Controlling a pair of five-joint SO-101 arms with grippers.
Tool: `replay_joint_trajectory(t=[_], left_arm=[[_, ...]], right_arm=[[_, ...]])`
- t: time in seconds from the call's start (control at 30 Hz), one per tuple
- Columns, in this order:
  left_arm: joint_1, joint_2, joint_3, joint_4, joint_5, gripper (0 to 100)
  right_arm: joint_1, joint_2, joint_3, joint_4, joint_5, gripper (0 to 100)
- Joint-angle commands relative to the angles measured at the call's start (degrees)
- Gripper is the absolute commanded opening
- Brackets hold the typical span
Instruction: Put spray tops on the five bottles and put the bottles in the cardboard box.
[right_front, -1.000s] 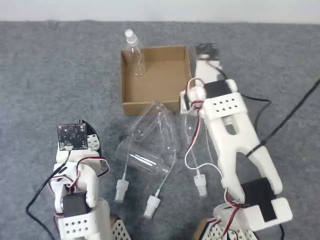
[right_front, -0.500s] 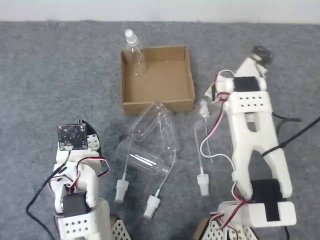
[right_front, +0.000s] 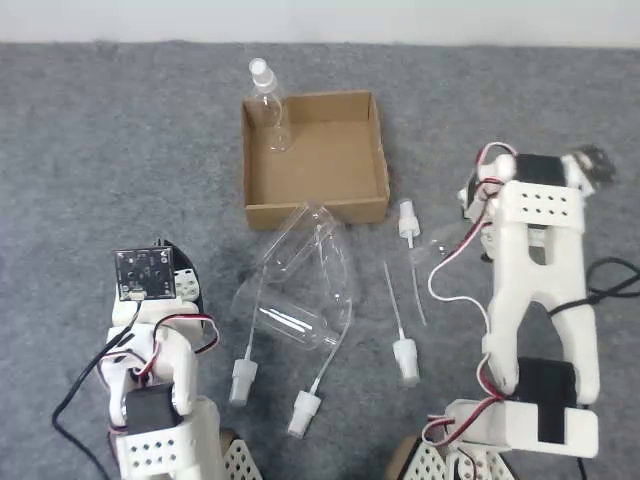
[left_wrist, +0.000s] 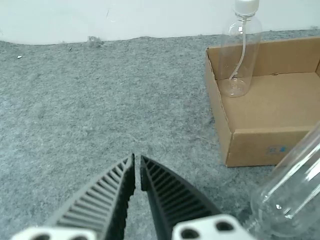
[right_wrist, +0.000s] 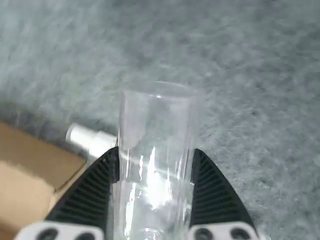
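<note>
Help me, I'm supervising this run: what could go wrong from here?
The clear bottle in the right gripper is smooth and could slip. Setting it into the cardboard box could topple the capped bottle standing in its corner. The loose bottles lying against the box wall could roll.

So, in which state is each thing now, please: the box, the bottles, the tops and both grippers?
Cardboard box: open, one bottle inside.
Bottle in the box: upright, capped.
Piled bottles: lying down, uncapped.
Loose spray tops: lying on the carpet.
Left gripper: shut, empty.
Right gripper: shut on the held bottle.
</note>
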Motion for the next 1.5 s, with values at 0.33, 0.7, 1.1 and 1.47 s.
replay_joint_trajectory(t=[0.33,0.7,1.1,1.47], left_arm=[[-0.4,-1.2,-0.1,-0.2,-0.5,1],[-0.4,-1.2,-0.1,-0.2,-0.5,1],[-0.4,-1.2,0.0,-0.2,-0.5,1],[-0.4,-1.2,0.0,-0.2,-0.5,1]], right_arm=[[8.5,-3.2,6.7,-1.0,-5.1,2.8],[7.8,-3.2,18.7,-15.8,-4.9,21.2],[7.7,-3.6,20.7,-17.6,-6.6,21.4],[7.3,-3.8,9.1,-6.2,-6.6,21.4]])
